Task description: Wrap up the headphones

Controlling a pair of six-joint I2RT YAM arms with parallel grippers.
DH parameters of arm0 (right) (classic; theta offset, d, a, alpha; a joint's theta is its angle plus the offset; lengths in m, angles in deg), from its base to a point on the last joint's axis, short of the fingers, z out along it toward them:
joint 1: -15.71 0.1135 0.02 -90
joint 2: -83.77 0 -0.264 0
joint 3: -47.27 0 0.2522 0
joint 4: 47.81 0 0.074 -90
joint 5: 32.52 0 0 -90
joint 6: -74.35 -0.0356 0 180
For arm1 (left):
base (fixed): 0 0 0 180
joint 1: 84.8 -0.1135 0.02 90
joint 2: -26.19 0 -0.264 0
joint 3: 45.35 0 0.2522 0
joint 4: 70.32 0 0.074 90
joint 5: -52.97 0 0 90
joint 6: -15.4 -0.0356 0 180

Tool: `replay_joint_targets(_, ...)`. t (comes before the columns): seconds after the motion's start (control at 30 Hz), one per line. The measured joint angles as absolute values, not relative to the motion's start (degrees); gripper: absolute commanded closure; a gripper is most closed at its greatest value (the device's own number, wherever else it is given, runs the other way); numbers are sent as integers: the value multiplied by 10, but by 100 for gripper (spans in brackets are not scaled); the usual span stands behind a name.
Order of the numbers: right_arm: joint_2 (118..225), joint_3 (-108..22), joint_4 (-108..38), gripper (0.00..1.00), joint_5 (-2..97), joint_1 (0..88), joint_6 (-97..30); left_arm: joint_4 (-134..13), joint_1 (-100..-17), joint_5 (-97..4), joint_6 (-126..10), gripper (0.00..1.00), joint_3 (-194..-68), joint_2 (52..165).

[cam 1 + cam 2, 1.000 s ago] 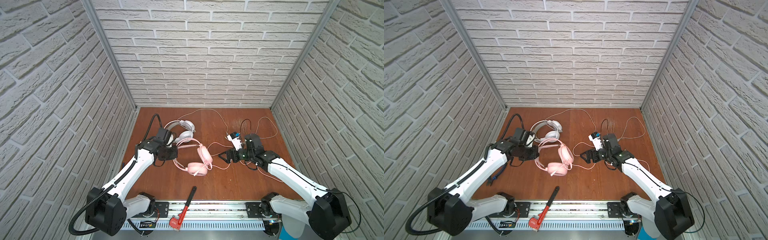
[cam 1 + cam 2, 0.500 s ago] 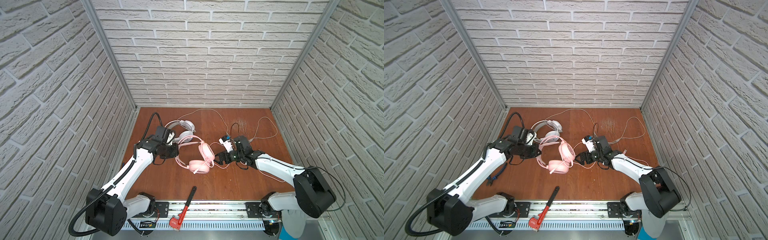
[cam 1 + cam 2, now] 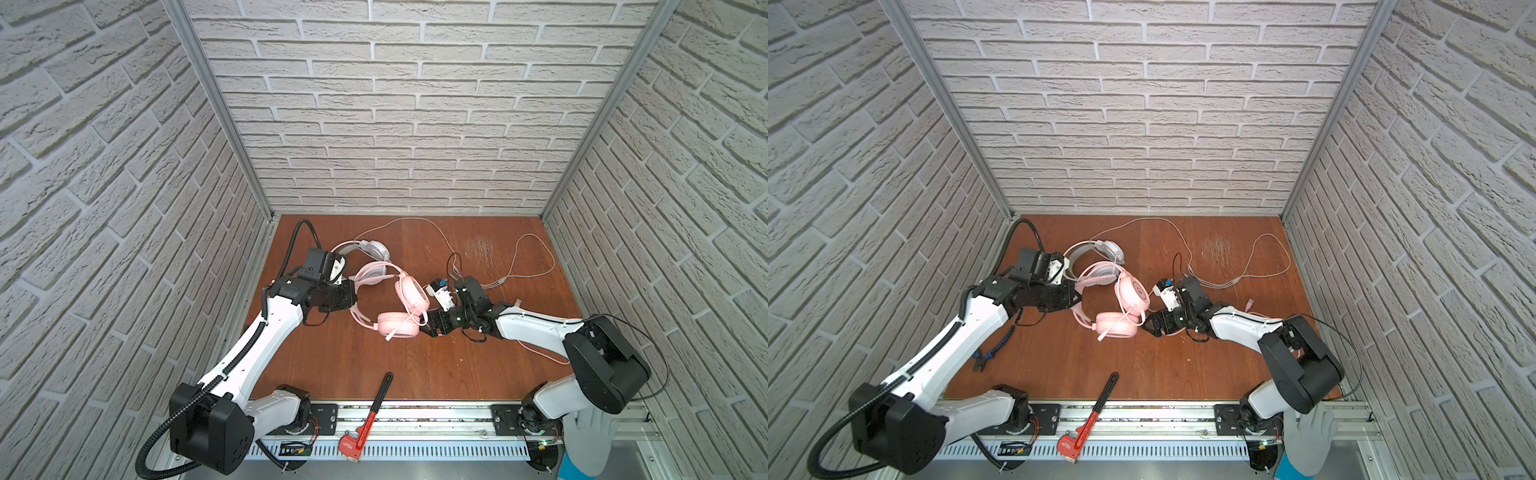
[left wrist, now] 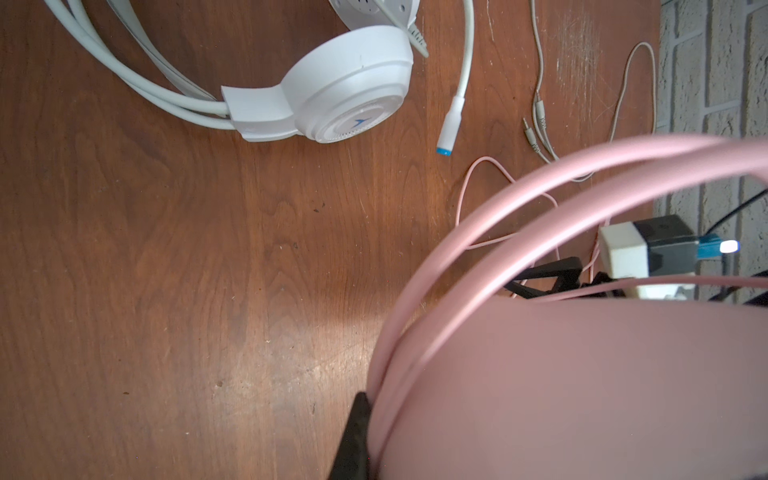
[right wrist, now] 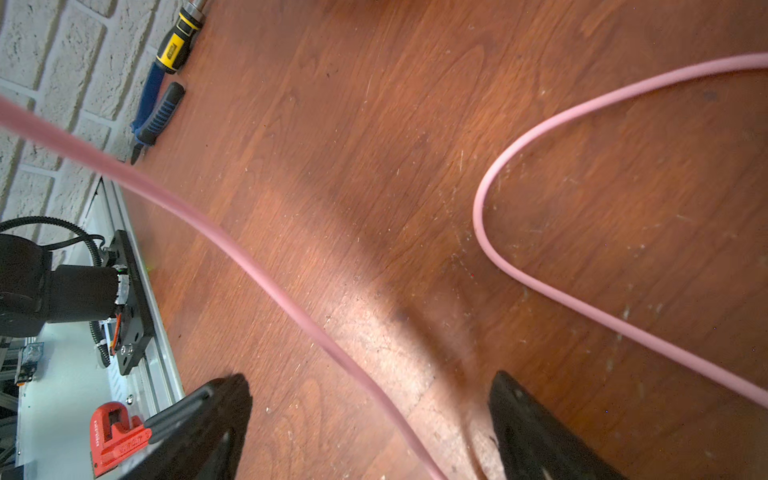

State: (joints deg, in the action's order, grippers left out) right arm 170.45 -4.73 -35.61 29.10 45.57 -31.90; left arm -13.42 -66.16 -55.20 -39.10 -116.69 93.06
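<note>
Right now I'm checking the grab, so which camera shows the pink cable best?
The right wrist view: the pink cable runs large and close through the open right gripper. Both top views show only thin strands by the pink headset; the left wrist view shows a small loop behind it.

Two headsets are counted on the bench (image 3: 332,365): one pink headset (image 3: 411,291) and one white headset (image 3: 376,249). Two thin cables are seen: one pink cable (image 5: 478,208) and one pale grey cable (image 3: 530,235). Three hand tools are counted: one red pipe wrench (image 3: 368,422), one pair of blue-handled pliers (image 3: 988,353) and one yellow-and-black screwdriver (image 5: 176,41). Two robot arms are present, the left arm (image 3: 266,332) and the right arm (image 3: 536,328). One grey glove (image 3: 588,432) is seen.
</note>
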Motion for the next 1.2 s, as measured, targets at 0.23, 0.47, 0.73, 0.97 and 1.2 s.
replay_joint_targets(0.23,1730,-48,-357,21,310,462,-320,-139,-668,-556,-386,100,-1168,928)
replay_joint_targets(0.47,1762,-61,-360,45,312,469,-317,-148,-674,-562,-383,100,-1168,923)
replay_joint_targets(0.73,1766,-69,-359,82,320,470,-318,-148,-677,-568,-383,100,-1168,920)
replay_joint_targets(0.97,1736,-98,-304,94,330,470,-303,-150,-681,-569,-385,100,-1151,913)
replay_joint_targets(1.2,1686,-198,-196,94,363,470,-234,-149,-681,-568,-395,100,-1127,914)
